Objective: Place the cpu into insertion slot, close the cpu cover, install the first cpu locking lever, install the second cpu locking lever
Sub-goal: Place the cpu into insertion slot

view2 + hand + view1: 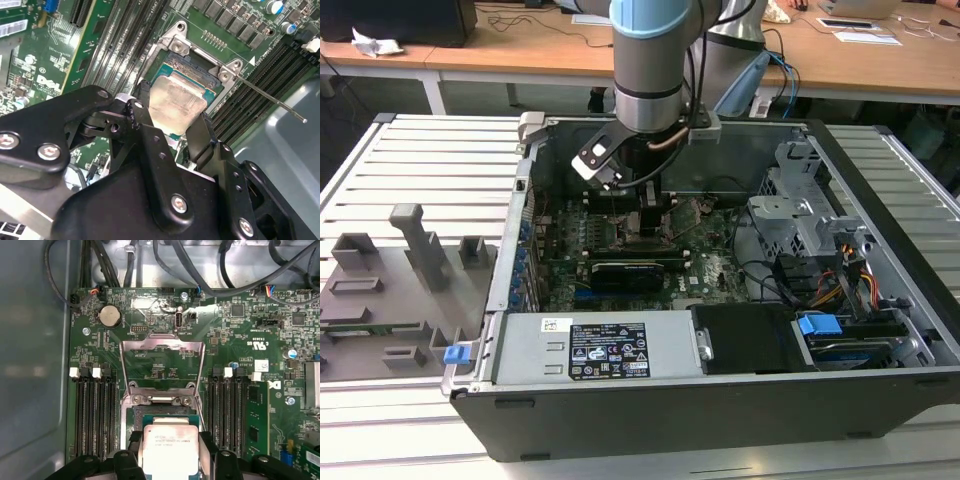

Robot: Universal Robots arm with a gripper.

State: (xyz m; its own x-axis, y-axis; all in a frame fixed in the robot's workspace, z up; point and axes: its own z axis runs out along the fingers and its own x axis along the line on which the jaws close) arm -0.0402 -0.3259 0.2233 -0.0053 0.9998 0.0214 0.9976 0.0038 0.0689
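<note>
The arm (pixel 650 60) reached straight down from above into the open computer case (pixel 740 400). Its gripper (pixel 650 215) hung low over the green motherboard (pixel 715 270), about mid-case in the exterior view. From that side the black fingers were lost against the dark cards around them, and I couldn't make out what they carried.

In the second wrist view, two black fingers (pixel 200 135) were pinched in on opposite edges of the cpu (pixel 177 102). The pincer was closed to the chip's width and held nothing else. The chip sat right over the insertion slot (pixel 162 416) and covered most of it, with a strip of the dark pin field showing past its far edge. I couldn't tell whether it touched the pins or hung a shade above them. In the second wrist view it looked slightly tilted, and its near edge was hidden behind the gripper's body.

The cpu was a flat square with a dull, smudged silver-grey lid, faint print and a thin green rim.

Beyond the slot the cpu cover (pixel 162 343) stood raised on its hinge, with the board visible through its window. A thin locking lever (pixel 270 98) stuck out free above the memory slots (pixel 95 410).
</note>
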